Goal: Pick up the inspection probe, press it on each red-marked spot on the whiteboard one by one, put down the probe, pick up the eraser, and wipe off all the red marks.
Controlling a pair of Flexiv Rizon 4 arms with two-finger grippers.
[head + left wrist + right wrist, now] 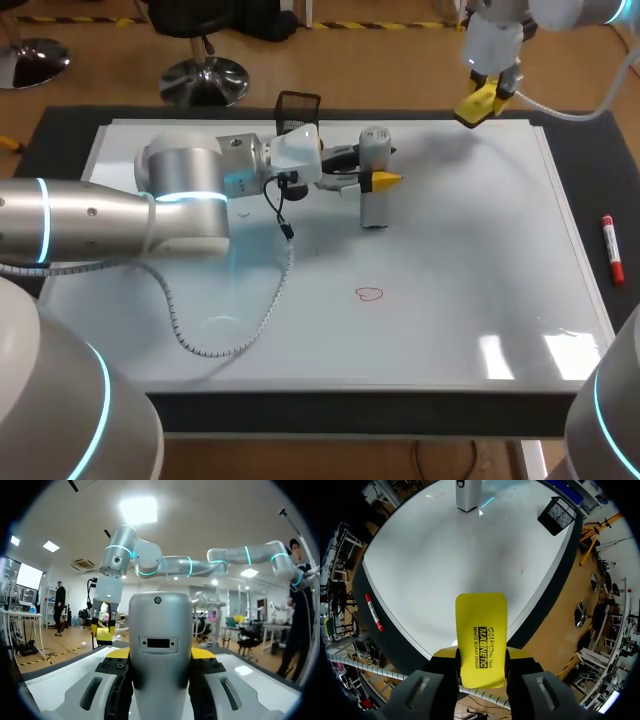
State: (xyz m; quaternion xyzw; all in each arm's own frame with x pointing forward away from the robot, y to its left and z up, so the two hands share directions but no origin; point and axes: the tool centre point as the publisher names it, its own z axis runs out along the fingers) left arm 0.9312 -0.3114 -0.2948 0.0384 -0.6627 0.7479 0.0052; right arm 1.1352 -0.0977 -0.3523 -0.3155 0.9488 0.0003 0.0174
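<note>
On whiteboard (450, 250), probe (374, 190) upright — axis vertical (left jaws gripping)

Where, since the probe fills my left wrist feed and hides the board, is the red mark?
Observer: The head view shows a red mark on the whiteboard, apart from the probe, on its side nearer the robot.
Operator: What is that yellow thing in my right arm?
Observer: The right gripper is shut on the yellow eraser, raised near the board's far edge.
Operator: Anything lying beside the board?
Observer: A red marker pen lies on the dark mat off its right side.
</note>
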